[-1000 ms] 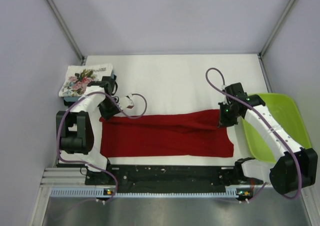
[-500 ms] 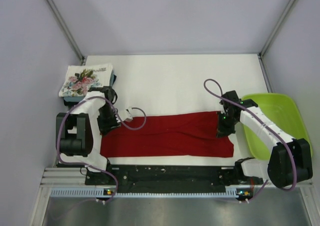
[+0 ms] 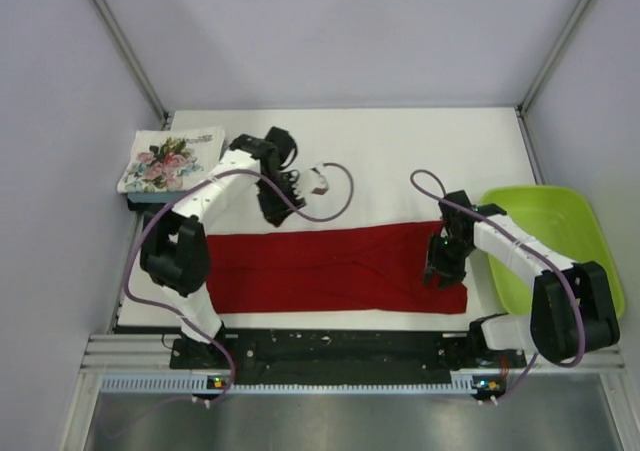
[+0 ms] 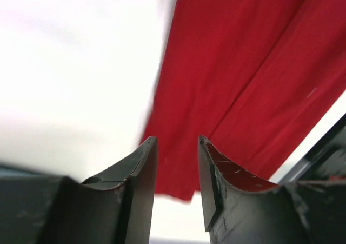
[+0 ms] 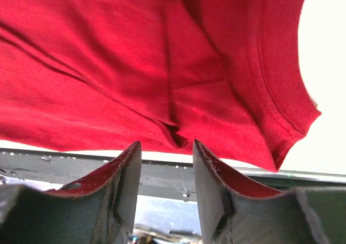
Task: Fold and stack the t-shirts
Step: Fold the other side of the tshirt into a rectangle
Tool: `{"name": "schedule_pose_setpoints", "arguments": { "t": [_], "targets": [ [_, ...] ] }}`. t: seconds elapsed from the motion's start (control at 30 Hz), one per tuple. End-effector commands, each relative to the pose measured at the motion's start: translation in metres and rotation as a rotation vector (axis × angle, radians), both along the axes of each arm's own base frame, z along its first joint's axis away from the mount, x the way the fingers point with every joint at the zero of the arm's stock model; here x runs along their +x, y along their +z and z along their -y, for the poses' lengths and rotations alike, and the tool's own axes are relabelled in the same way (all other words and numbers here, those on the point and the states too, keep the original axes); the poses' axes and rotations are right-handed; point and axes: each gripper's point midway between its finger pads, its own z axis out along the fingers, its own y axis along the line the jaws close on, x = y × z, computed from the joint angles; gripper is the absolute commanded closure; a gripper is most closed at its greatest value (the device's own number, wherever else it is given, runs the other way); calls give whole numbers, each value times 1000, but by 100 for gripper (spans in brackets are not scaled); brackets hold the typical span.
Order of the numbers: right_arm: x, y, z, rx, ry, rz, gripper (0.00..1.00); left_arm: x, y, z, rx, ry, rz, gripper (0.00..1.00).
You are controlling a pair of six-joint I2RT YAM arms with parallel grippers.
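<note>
Jaws on left gripper [image 3: 272,217] were slightly apart and empty. It hung over bare bench [image 3: 400,161] just past the far edge of red shirt [image 3: 335,269], likely clear so the cloth lay undisturbed. Red shirt lay flat as a long folded strip along the near edge. Right gripper [image 3: 438,273] sat low over its right end, jaws parted, pinching nothing, probably lined up for a crosswise fold. Floral shirt [image 3: 170,159] sat folded near the far-left corner, apparently the stack top.
</note>
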Motion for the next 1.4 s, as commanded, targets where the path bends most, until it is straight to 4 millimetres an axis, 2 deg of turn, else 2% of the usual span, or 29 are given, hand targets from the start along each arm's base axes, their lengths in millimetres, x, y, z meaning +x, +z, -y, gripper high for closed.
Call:
{"name": "schedule_pose_setpoints", "arguments": {
  "t": [0.0, 0.07, 0.17, 0.27, 0.4, 0.6, 0.77, 0.83, 0.93, 1.0, 1.1, 1.23, 1.3, 1.37],
  "targets": [
    [-21, -19, 4, 12, -216, -91, 57, -7, 38, 126, -346, -21, -49, 62],
    [-16, -16, 14, -6, -301, -34, 56, -12, 47, 168, -420, -68, -51, 64],
    [1, 0, 14, 25, -354, 106, 58, -30, 41, 219, -483, -139, -83, 66],
    [-1, -2, 12, 44, -383, 121, 59, -50, 21, 255, -468, -159, -127, 62],
    [-10, -22, -1, 113, -417, 62, 63, -55, 5, 286, -538, -88, -192, 54],
    [-11, -26, -9, 172, -424, 62, 68, -46, -12, 301, -552, -6, -212, 51],
    [-10, -28, -8, 167, -422, 71, 81, -52, -43, 297, -466, 5, -297, 51],
    [-11, -31, -7, 162, -423, 70, 81, -56, -52, 297, -446, 11, -328, 51],
    [-11, -33, -7, 159, -418, 74, 82, -51, -55, 302, -460, 16, -315, 51],
    [-10, -33, -7, 161, -415, 84, 86, -47, -52, 306, -478, 10, -295, 54],
    [-9, -34, -7, 163, -413, 87, 100, -42, -49, 308, -485, 2, -268, 64],
    [-10, -34, -7, 167, -407, 93, 100, -47, -44, 308, -502, -33, -273, 81],
    [-9, -31, -8, 175, -409, 104, 100, -50, -42, 308, -504, -54, -274, 99],
    [-7, -27, -9, 188, -404, 121, 100, -53, -38, 305, -504, -71, -281, 100]
  ]
}}
